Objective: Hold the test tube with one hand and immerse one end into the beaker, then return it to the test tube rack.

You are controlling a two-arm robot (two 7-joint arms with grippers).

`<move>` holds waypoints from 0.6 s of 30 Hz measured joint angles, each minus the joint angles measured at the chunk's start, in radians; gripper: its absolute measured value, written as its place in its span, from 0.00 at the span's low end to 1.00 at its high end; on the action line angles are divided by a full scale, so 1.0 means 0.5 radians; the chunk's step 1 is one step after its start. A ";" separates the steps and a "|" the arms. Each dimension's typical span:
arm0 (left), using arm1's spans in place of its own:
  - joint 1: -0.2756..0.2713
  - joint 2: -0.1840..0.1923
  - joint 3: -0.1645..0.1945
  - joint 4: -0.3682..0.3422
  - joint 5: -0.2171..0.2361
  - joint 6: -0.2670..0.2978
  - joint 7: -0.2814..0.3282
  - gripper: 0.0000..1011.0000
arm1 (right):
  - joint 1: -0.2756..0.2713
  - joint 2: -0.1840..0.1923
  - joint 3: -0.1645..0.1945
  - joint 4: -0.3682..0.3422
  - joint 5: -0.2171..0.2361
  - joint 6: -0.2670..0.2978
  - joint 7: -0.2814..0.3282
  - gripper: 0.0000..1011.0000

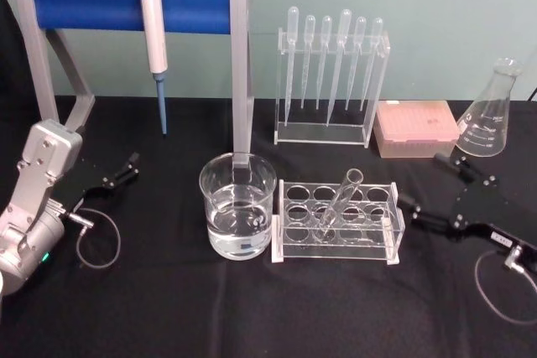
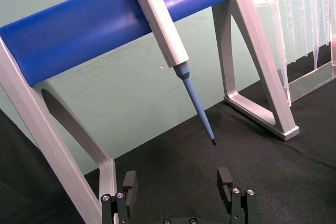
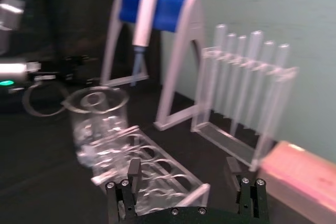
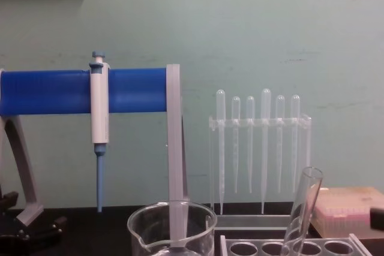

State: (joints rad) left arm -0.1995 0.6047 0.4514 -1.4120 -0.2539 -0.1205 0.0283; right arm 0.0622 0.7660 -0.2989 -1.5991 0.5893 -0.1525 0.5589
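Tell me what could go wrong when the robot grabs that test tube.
The test tube leans tilted in the rack, so the open right claw could close off-centre and let it slip. The part-filled beaker stands close beside the rack; a low swing might knock it. The left claw rests open, far left.

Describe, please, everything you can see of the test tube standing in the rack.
The test tube is a long, slim cylinder of clear glass with an open top rim. It stands in a hole near the middle of the clear rack, not upright but leaning, its rim tilted toward the robot's right and rising above the rack. Whether it holds liquid cannot be told. Only the rack touches it; the beaker stands apart to the rack's left.
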 joint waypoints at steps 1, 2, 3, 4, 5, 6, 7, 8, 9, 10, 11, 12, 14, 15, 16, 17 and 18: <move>0.000 0.000 0.000 0.000 0.000 0.000 0.000 0.99 | 0.002 0.001 -0.005 0.007 0.003 -0.011 0.034 0.99; 0.000 0.000 0.000 0.000 0.000 0.000 0.000 0.99 | 0.006 0.002 -0.013 0.021 0.007 -0.030 0.093 0.99; 0.000 0.000 0.000 0.000 0.000 0.000 0.000 0.99 | 0.008 0.002 -0.016 0.027 0.010 -0.041 0.124 0.99; 0.000 0.000 0.000 0.000 0.000 0.000 0.000 0.99 | 0.011 0.001 -0.020 0.034 0.013 -0.051 0.151 0.99; 0.000 0.000 0.000 0.000 0.000 0.000 0.000 0.99 | 0.015 -0.002 -0.026 0.045 0.017 -0.068 0.199 0.99; 0.000 0.000 0.000 0.000 0.000 0.000 0.000 0.99 | 0.019 -0.005 -0.030 0.051 0.019 -0.078 0.225 0.99; 0.000 0.000 0.000 0.000 0.000 0.000 0.000 0.99 | 0.023 -0.008 -0.033 0.056 0.020 -0.087 0.248 0.99; 0.000 0.000 0.000 0.000 0.000 0.000 0.000 0.99 | 0.026 -0.013 -0.035 0.060 0.021 -0.098 0.269 0.99; 0.000 0.000 0.000 0.000 0.000 0.000 0.000 0.99 | 0.035 -0.024 -0.039 0.071 0.024 -0.117 0.306 0.99; 0.000 0.000 0.000 0.000 0.000 0.000 0.000 0.99 | 0.035 -0.024 -0.039 0.071 0.024 -0.117 0.306 0.99; 0.000 0.000 0.000 0.000 0.000 0.000 0.000 0.99 | 0.045 -0.039 -0.043 0.081 0.028 -0.129 0.339 0.99; 0.000 0.000 0.000 0.000 0.000 0.000 0.000 0.99 | 0.058 -0.055 -0.047 0.091 0.030 -0.132 0.360 0.99; 0.000 0.000 0.000 0.000 0.000 0.000 0.000 0.99 | 0.073 -0.071 -0.054 0.102 0.031 -0.133 0.378 0.99; 0.000 0.000 0.000 0.000 0.000 0.000 0.000 0.99 | 0.082 -0.079 -0.058 0.108 0.031 -0.132 0.385 0.99; 0.000 0.000 0.000 0.000 0.000 0.000 0.000 0.99 | 0.099 -0.094 -0.070 0.118 0.032 -0.126 0.398 0.99; 0.000 0.000 0.000 0.000 0.000 0.000 0.000 0.99 | 0.119 -0.111 -0.085 0.128 0.032 -0.117 0.411 0.99; 0.000 0.000 0.000 0.000 0.000 0.000 0.000 0.99 | 0.129 -0.120 -0.092 0.133 0.032 -0.113 0.417 0.99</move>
State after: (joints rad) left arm -0.1995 0.6047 0.4514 -1.4120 -0.2539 -0.1205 0.0283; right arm 0.1266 0.7061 -0.3447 -1.5328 0.6052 -0.2090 0.7672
